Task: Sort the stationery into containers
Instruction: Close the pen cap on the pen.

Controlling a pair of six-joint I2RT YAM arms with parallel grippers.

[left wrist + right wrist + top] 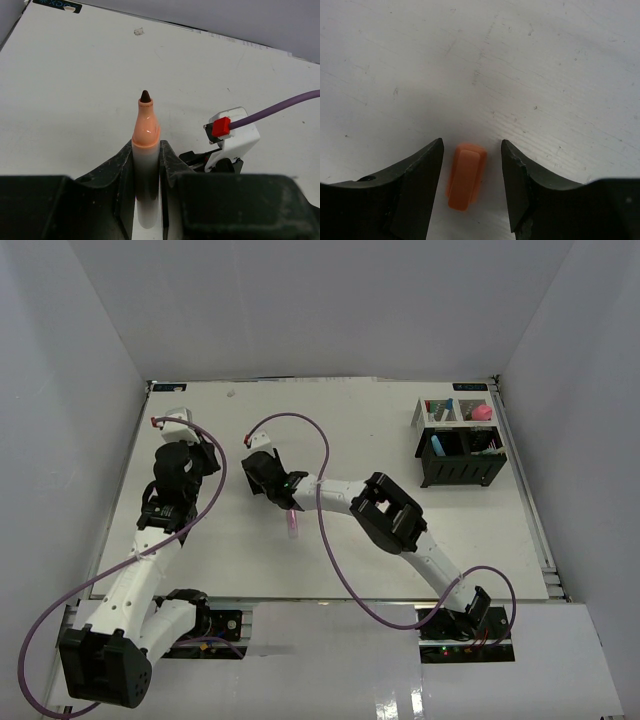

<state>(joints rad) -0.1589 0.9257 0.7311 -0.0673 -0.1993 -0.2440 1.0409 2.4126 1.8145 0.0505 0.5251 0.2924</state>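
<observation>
My left gripper point(146, 150) is shut on an uncapped marker point(145, 125) with a white barrel, an orange neck and a dark tip, which points away over the table. My right gripper point(472, 146) stands open low over the table. An orange cap point(466, 175) lies flat between its fingers, with a gap on each side. In the top view the left gripper point(203, 456) and the right gripper point(258, 478) are close together at the table's left centre. The containers stand at the far right: a black organizer point(462, 468) joined to white mesh compartments point(440, 412).
A pink marker point(291, 524) lies on the table just near of the right gripper. The compartments hold several items, among them a pink round one point(482, 412). The right wrist's white camera mount point(232, 135), with its purple cable, shows to the right of the held marker.
</observation>
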